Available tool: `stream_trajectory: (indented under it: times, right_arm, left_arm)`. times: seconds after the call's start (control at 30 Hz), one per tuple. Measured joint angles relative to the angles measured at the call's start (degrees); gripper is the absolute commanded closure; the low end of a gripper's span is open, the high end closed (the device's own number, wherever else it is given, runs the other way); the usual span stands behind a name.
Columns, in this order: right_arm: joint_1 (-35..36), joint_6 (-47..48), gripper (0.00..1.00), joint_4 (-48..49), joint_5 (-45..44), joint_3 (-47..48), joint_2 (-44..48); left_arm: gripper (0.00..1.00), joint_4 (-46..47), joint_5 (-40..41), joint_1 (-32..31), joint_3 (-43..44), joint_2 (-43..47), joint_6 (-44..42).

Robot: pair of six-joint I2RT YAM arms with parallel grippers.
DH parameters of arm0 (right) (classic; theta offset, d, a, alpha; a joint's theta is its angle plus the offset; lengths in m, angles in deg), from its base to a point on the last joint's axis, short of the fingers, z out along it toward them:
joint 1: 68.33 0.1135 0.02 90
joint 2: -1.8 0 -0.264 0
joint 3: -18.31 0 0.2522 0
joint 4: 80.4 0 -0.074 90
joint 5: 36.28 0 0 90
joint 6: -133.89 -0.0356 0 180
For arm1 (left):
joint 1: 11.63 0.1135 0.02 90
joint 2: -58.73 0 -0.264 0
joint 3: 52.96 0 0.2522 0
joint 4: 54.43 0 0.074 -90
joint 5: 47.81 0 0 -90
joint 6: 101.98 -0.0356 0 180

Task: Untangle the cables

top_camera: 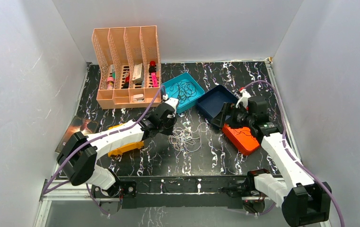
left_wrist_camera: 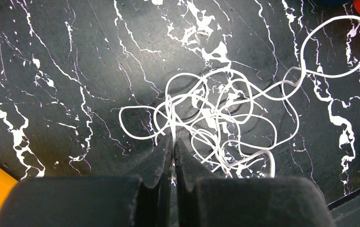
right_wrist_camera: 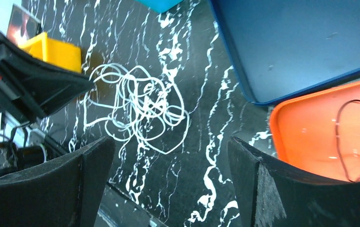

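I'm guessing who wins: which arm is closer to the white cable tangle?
Left. The left end effector pinches a strand of the tangle; the right end effector hangs open off to its right.

Thin white cables [left_wrist_camera: 211, 113], loosely tangled on table [left_wrist_camera: 50, 71]; black ones [top_camera: 186, 91] looped in teal tray [top_camera: 193, 80]

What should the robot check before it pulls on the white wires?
1. Left gripper shut on a strand of the white cable tangle: ok.
2. Right gripper open and holding nothing: ok.
3. Tangle lies on the table, not touching any tray: ok.
4. Black cables sit in the teal tray, apart from the white tangle: ok.
5. White loops separated: not ok, they cross each other many times.
6. Where the pinched strand's free end is: cannot tell.
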Motion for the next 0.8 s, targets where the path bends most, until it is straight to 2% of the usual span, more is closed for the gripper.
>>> stream_trajectory:
  times: [0.3,0.6,0.8]
  right_arm:
    - [9.09,-2.8,0.09,0.11,-1.07,-1.14,-1.07]
    - [9.68,-5.66,0.14,1.14,-1.07,-4.94,-1.79]
    - [9.73,-7.72,0.24,7.67,0.79,-7.04,-5.42]
  left_arm:
    - [1.0,0.04,-0.07,0.11,-0.46,0.02,0.15]
    - [1.0,0.09,-0.09,0.11,-0.59,0.02,0.63]
    - [1.0,0.48,-0.28,0.11,-0.59,0.02,0.63]
